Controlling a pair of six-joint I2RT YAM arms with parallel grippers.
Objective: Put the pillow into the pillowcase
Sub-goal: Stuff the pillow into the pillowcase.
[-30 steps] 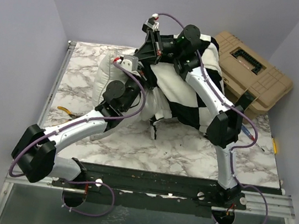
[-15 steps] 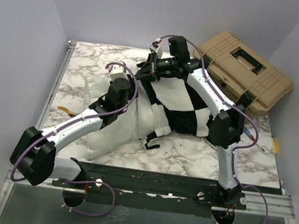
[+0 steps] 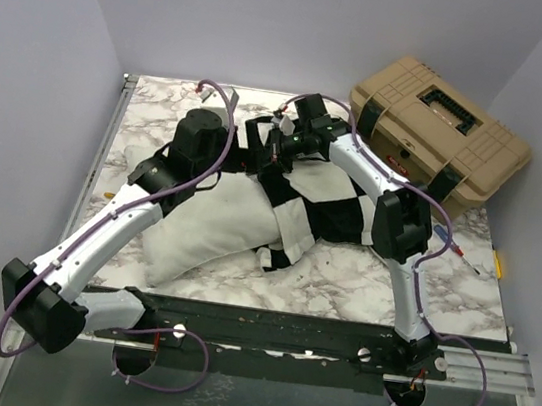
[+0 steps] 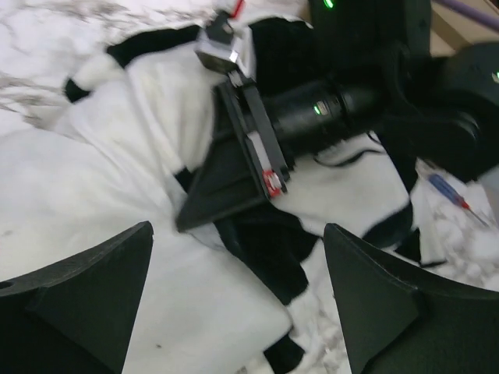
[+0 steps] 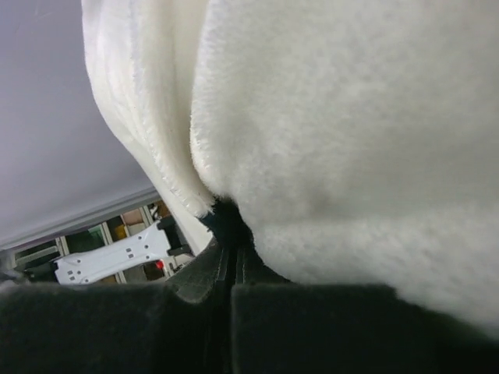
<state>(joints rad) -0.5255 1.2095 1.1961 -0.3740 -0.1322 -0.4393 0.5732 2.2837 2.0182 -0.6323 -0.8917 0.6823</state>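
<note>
Left gripper [image 4: 238, 234], shut before, now gapes over the pillow [image 3: 212, 225] — right gripper [image 5: 231, 269] pinches the pillowcase [image 3: 339, 205].

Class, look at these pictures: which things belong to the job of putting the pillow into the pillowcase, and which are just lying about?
Belong to the job:
- pillow
- pillowcase
- right gripper, shut on the pillowcase
- left gripper, open

Just lying about:
- tan case
- screwdriver
- small yellow object at far left
</note>
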